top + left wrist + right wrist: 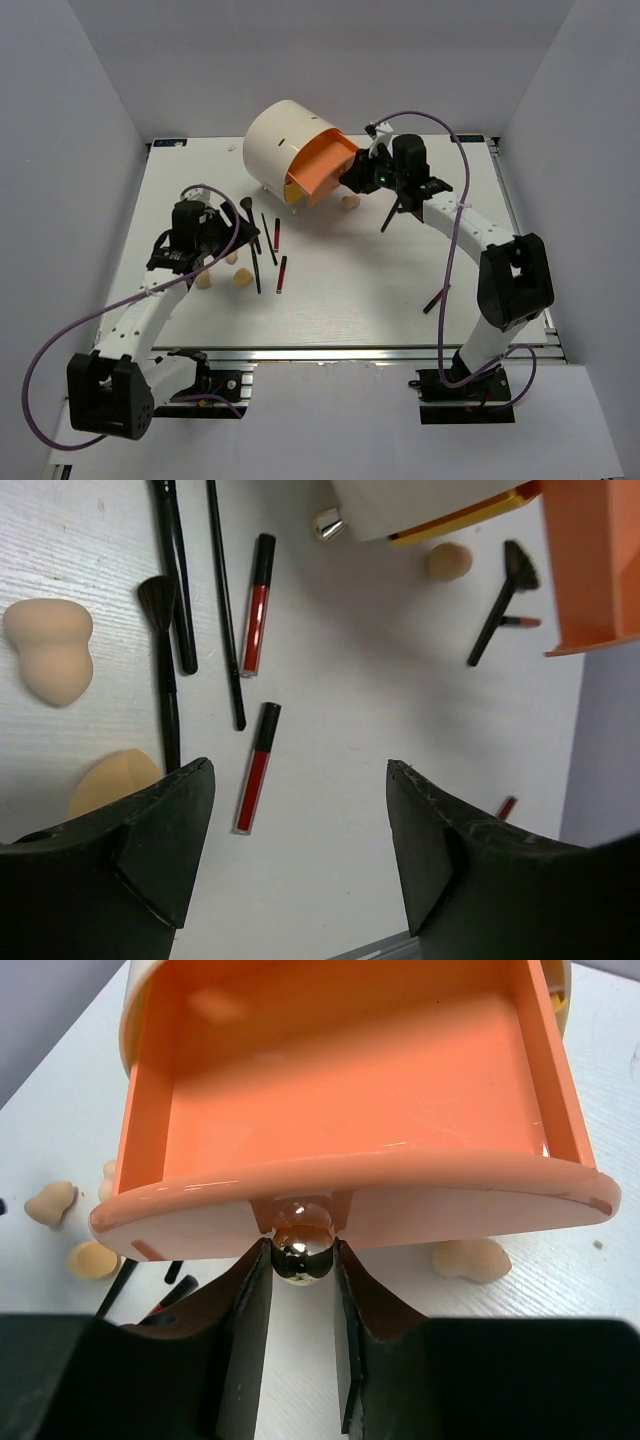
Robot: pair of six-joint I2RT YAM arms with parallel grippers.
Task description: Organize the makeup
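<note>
Makeup (pixel 258 602) lay loose on the bench (pixel 350 300), none yet in the orange drawer (pixel 350 1090) whose knob (pixel 303 1245) the right claw (pixel 304 1265) pinched; the left claw (pixel 298 780) gaped empty.

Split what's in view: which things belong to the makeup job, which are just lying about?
Job: black brushes, red-and-black sticks, peach sponges; also the cream box, whose orange drawer the right gripper grips by its knob.
Just there: purple cables, aluminium rail at the near table edge.
</note>
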